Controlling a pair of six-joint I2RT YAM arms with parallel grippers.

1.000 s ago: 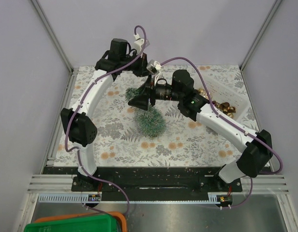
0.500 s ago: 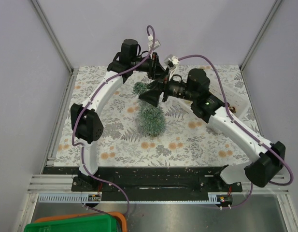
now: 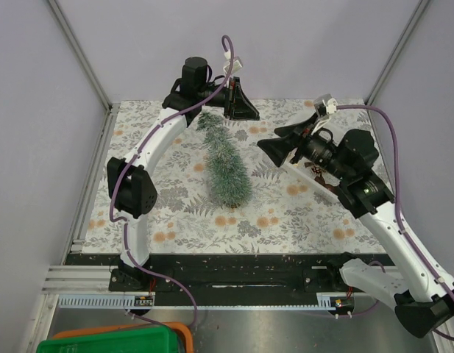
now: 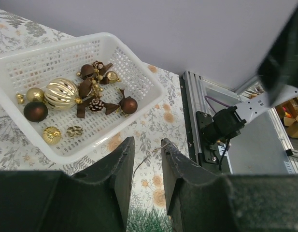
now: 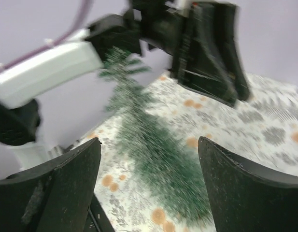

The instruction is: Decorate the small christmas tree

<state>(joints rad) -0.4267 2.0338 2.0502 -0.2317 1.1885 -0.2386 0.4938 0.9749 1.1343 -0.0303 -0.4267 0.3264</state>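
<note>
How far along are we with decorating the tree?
Done: nothing that shows; the small christmas tree sits on the mat with no ornament visible on it. In hand: nothing; the left hand near its tip and the right hand are open, nothing visibly held. Left: the ornaments lying in the white basket.

Right jaws wide, left perhaps ajar

The small christmas tree [image 3: 225, 163] occupies the middle of the mat [image 3: 285, 213], leaving the near edge clear for a straight pass from side to side. The left gripper [image 3: 245, 110] sits just beside its tip; the right gripper [image 3: 267, 149] hangs apart to its right, with an open lane between. The basket [image 4: 52, 65] fills the far right corner
</note>
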